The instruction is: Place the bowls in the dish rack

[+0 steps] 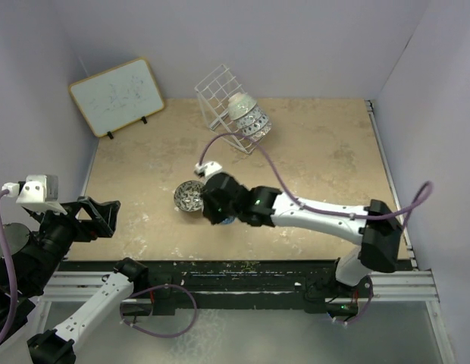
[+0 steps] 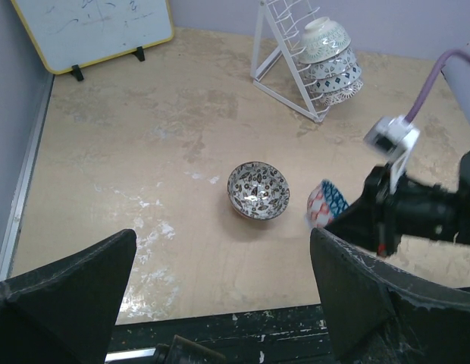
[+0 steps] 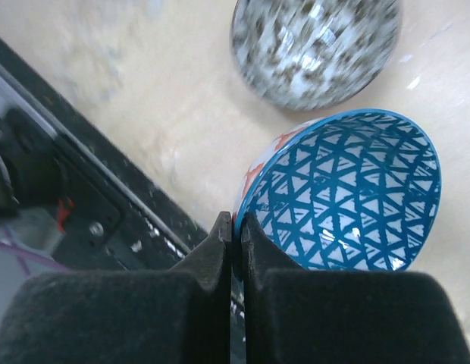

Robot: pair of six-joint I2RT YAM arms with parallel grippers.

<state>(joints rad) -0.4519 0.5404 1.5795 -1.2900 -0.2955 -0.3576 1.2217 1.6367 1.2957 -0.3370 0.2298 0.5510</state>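
The white wire dish rack (image 1: 220, 95) stands tilted at the back centre and holds three stacked bowls (image 1: 247, 117); in the left wrist view (image 2: 286, 53) the pale green-white bowl (image 2: 324, 36) is the top one. A grey-silver bowl (image 1: 189, 197) sits upright on the table, also seen from the left wrist (image 2: 258, 189) and right wrist (image 3: 314, 45). My right gripper (image 3: 233, 224) is shut on the rim of a red-pink bowl with a blue triangle inside (image 3: 349, 189), held tilted just right of the grey bowl (image 2: 326, 203). My left gripper (image 2: 224, 236) is open and empty at the near left.
A wood-framed whiteboard (image 1: 117, 95) leans at the back left. The black front rail (image 1: 235, 269) runs just below the held bowl. Walls close the table on the left, back and right. The right arm (image 1: 318, 212) stretches across the near right.
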